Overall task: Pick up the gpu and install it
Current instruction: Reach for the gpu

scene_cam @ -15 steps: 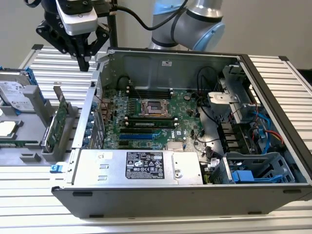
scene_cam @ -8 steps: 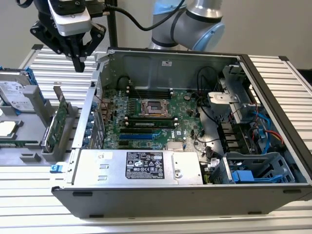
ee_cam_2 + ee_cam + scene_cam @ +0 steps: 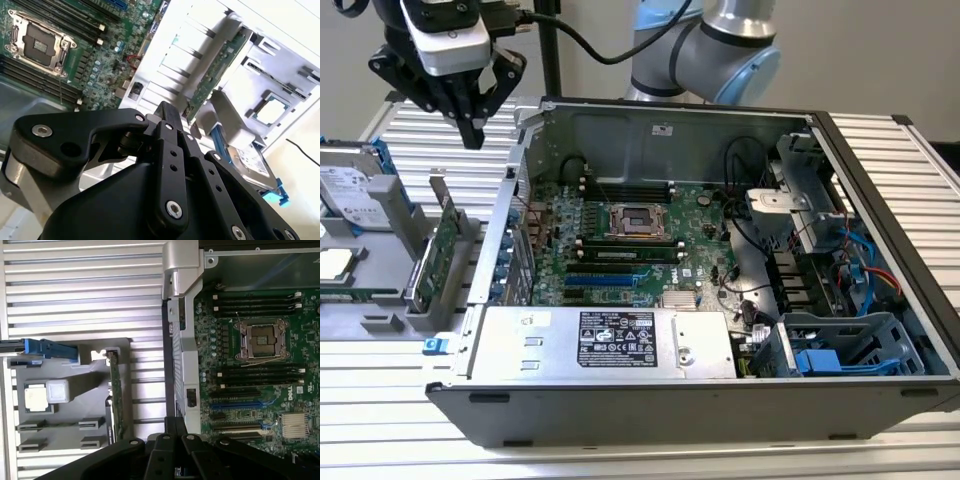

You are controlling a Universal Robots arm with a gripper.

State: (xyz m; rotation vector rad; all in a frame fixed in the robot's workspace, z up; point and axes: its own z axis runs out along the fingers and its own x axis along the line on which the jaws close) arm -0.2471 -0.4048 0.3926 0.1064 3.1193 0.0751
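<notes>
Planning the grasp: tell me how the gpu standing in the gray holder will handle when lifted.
The gpu is a thin board, so probably stiff and light. It stands on edge in the gray holder, so a sideways push might tip it. Exposed components look fragile.

Green gpu (image 3: pixel 433 255) upright in grey tray (image 3: pixel 375 300)

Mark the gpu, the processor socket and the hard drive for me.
gpu (image 3: pixel 436 255), exterior view, on its green board face.
processor socket (image 3: pixel 636 220), exterior view, on the socket's middle.
hard drive (image 3: pixel 350 195), exterior view, on its white label.
</notes>
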